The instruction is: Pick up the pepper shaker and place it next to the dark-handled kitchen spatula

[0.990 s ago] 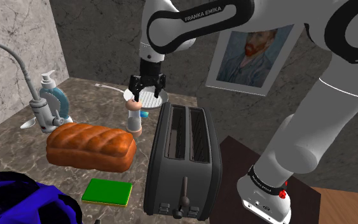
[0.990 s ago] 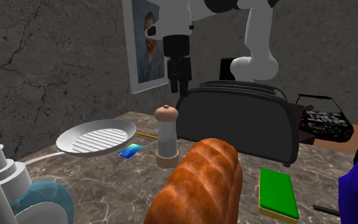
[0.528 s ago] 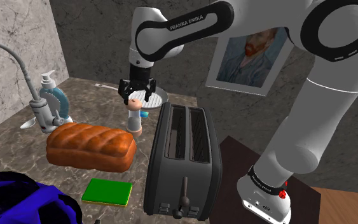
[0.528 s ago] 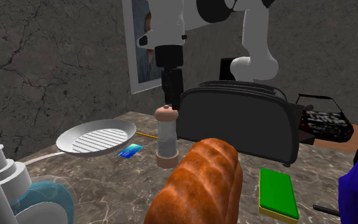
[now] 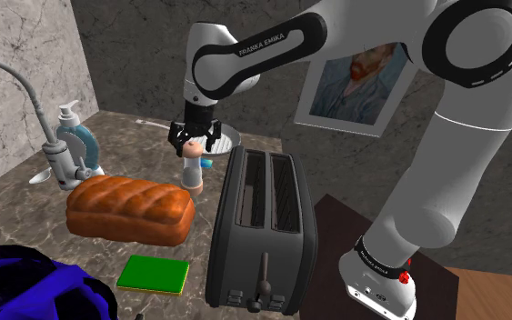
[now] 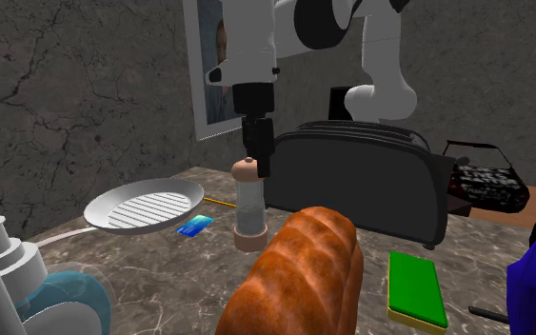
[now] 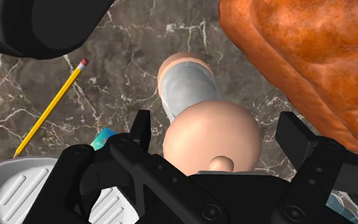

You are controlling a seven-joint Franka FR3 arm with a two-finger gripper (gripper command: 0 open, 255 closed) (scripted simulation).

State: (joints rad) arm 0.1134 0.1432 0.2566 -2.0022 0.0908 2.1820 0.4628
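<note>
The pepper shaker (image 5: 191, 170) stands upright on the marble counter, with a clear body and a tan wooden cap, between the bread loaf and the grill pan. It is also seen in the second exterior view (image 6: 248, 206). My gripper (image 5: 195, 142) hangs straight over it, open, one finger on either side of the cap and neither touching it. The wrist view looks down on the round cap (image 7: 212, 137), which sits between the fingers (image 7: 140, 132) with a gap on both sides. A thin dark rod (image 6: 486, 311) at the second exterior view's lower right may be the spatula's handle; I cannot tell.
A bread loaf (image 5: 131, 208) lies close beside the shaker, and a black toaster (image 5: 263, 227) is on its other side. A grey grill pan (image 6: 146, 207), a yellow pencil (image 7: 50, 108) and a small blue item (image 6: 195, 226) lie behind it. A green sponge (image 5: 155, 274) and a faucet (image 5: 58, 155) are nearby.
The gripper has swung toward the shoulder view's left and come down, from beside the pan to around the shaker's cap. It has stayed open; the shaker has not moved.
</note>
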